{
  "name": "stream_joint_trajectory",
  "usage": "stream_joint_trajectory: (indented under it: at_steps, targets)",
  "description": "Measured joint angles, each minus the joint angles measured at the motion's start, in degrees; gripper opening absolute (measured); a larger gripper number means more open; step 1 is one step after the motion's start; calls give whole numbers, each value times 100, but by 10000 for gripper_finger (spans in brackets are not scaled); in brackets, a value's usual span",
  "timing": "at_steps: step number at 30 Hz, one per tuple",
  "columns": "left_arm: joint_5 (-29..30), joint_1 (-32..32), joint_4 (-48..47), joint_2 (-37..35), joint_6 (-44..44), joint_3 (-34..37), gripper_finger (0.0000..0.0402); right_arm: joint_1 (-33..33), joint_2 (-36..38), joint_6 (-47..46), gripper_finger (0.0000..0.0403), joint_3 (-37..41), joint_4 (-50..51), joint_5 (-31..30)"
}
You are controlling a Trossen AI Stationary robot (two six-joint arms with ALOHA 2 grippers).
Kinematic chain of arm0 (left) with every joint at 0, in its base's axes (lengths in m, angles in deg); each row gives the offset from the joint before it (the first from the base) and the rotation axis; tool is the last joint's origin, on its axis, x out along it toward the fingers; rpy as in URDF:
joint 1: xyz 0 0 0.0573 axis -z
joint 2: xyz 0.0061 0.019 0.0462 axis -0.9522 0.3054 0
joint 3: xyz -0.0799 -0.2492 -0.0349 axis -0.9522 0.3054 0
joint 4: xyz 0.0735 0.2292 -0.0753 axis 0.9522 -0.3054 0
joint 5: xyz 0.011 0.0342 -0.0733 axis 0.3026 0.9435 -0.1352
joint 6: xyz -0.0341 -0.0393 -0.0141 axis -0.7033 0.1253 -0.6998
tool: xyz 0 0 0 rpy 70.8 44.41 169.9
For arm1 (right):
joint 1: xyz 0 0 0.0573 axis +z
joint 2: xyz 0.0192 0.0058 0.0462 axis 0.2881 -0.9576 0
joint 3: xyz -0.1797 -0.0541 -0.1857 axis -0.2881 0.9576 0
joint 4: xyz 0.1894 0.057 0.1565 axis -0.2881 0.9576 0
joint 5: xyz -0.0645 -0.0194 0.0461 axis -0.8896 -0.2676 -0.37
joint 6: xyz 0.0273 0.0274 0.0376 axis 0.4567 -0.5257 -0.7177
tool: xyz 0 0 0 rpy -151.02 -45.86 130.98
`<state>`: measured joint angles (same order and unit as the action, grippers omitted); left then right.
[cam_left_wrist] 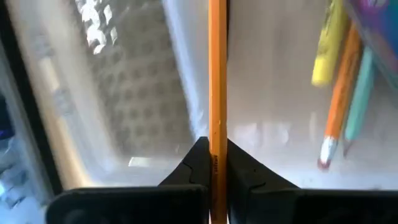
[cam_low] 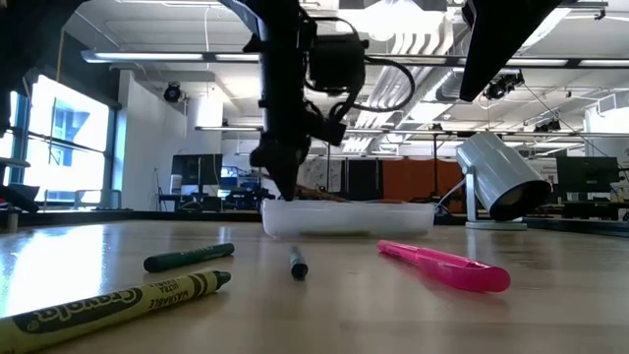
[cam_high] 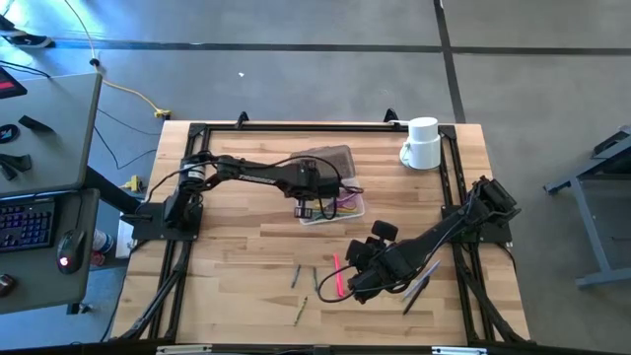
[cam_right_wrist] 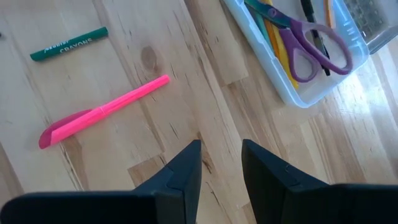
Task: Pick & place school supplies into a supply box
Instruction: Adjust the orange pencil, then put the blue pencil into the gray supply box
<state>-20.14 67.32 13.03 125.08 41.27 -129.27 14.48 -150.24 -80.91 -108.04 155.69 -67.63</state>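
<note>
The left gripper (cam_high: pixel 305 209) hangs over the supply box (cam_high: pixel 335 205) near the middle of the table (cam_high: pixel 237 256), its jaws clamped on an orange pencil (cam_left_wrist: pixel 217 74). In the left wrist view the pencil runs straight out from between the two dark fingers (cam_left_wrist: pixel 193 163), over the box's clear tray, with the dotted grey lid (cam_left_wrist: pixel 127 93) lying open to one side. Already in the tray lie a yellow marker (cam_left_wrist: pixel 326 46), another orange pencil (cam_left_wrist: pixel 339 99) and a teal one (cam_left_wrist: pixel 356 102) beside it.

The right gripper (cam_right_wrist: pixel 221 163) hovers above bare wood on the near right of the table, its jaws apart and holding nothing. A pink pen (cam_right_wrist: pixel 102 112) lies on the table just ahead of it, apart from the jaws, and a green crayon (cam_right_wrist: pixel 68 43) lies farther off. The right wrist view also shows purple-handled scissors (cam_right_wrist: pixel 311 46) resting inside the box.

A yellow crayon (cam_low: pixel 118 305) lies nearest the low camera, and a white lamp-like cylinder stands at the far right of the table.
</note>
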Motion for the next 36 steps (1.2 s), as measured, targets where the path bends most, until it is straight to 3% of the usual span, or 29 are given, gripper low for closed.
stream_joint_trajectory:
  at_steps: [6, 9, 16, 24, 36]
  targets:
    - [271, 93, -168, -4, -584, -322, 42, 0, 0, 0, 99, -1, -7, 7]
    - [263, 89, -15, -6, -854, -373, 59, 0, 0, 7, 99, 0, -9, 3]
    - [-635, 78, 798, -4, -853, -364, 70, 0, -2, 103, 99, 0, -34, 5]
    - [-641, 76, 917, -2, -853, -359, 72, 0, -2, 103, 99, 0, -49, 7]
    - [-619, 76, 803, -2, -759, -356, 156, 0, -7, 104, 99, 0, -51, 7]
